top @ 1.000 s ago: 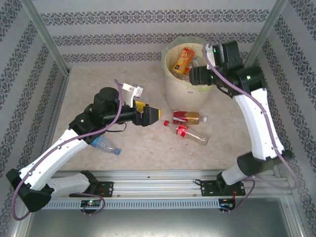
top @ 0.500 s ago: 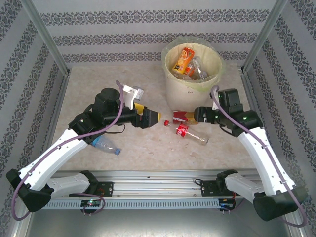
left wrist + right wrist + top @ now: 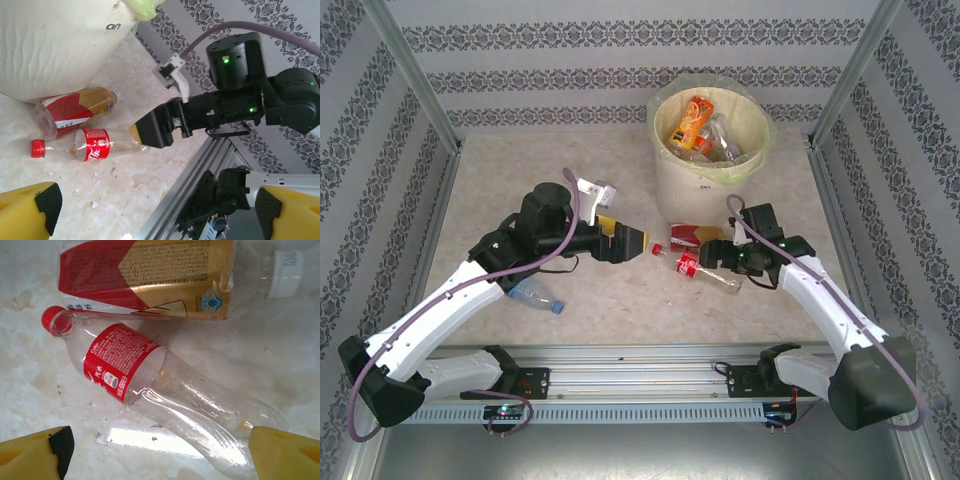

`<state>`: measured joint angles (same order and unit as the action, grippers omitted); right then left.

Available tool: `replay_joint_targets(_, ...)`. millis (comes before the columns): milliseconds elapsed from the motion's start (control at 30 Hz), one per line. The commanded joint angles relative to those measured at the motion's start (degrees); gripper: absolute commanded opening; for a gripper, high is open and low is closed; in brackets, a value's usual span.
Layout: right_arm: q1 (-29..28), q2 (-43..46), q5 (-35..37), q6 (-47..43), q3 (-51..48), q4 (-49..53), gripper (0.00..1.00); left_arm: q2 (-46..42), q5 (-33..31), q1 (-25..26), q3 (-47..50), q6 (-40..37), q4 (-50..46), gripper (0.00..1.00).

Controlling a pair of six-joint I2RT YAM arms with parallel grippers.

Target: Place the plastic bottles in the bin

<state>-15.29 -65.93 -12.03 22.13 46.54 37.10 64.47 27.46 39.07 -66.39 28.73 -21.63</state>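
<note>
Right fingers (image 3: 285, 447): spread wide, one yellow pad on each side of the cola bottle's clear lower body, pinching nothing.
Left fingers (image 3: 25, 207): also spread and empty, hovering off the bin's left side and pointed toward the bottles in front of it.
Cola bottle (image 3: 165, 390): lies on its side on the surface (image 3: 620, 310) just in front of the bin. Its red cap end points toward the left arm, and its clear body is dented.
Red-and-gold bottle (image 3: 165, 275): lies flat between the cola bottle and the bin's base, just beside the cola bottle, with its white cap toward the right arm.
Blue-capped bottle (image 3: 532, 293): well apart from the bin, beside the left arm's forearm.
Bin (image 3: 685, 190): already holds several bottles, one with an orange label (image 3: 692, 122).
Handling: the cola bottle looks empty, so it is probably very light. Its walls are thin and slick and likely to buckle or squirt sideways under a squeeze.
Where to hold: probably across the width at the red label band, which looks less crumpled than the flattened tail.
Risk: closing on the tail could nudge the neighbouring bottle toward the bin.
</note>
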Motion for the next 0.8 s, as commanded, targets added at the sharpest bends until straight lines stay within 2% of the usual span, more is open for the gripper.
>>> replay_joint_targets(0,-3.6,-2.6,4.2,-0.8,-0.5,-2.3,0.91,0.6,1.1,1.0,0.8,1.4,4.1,1.0)
replay_joint_targets(233,-10.1,-9.1,12.0,-2.5,2.4,-1.3,0.89,0.2,1.1,1.0,1.2,1.4,4.0,1.0)
replay_joint_targets(500,-14.3,-13.9,14.5,-3.9,3.8,-1.2,0.88,-0.1,1.1,1.0,1.9,1.4,4.6,1.0)
replay_joint_targets(633,-16.6,-15.7,12.7,-4.4,5.3,-0.2,0.85,-0.1,1.2,1.0,2.1,1.5,4.8,1.0)
replay_joint_targets(767,-18.9,-16.2,6.6,-4.6,7.0,0.1,0.81,-0.3,1.1,1.0,2.2,1.4,4.6,1.0)
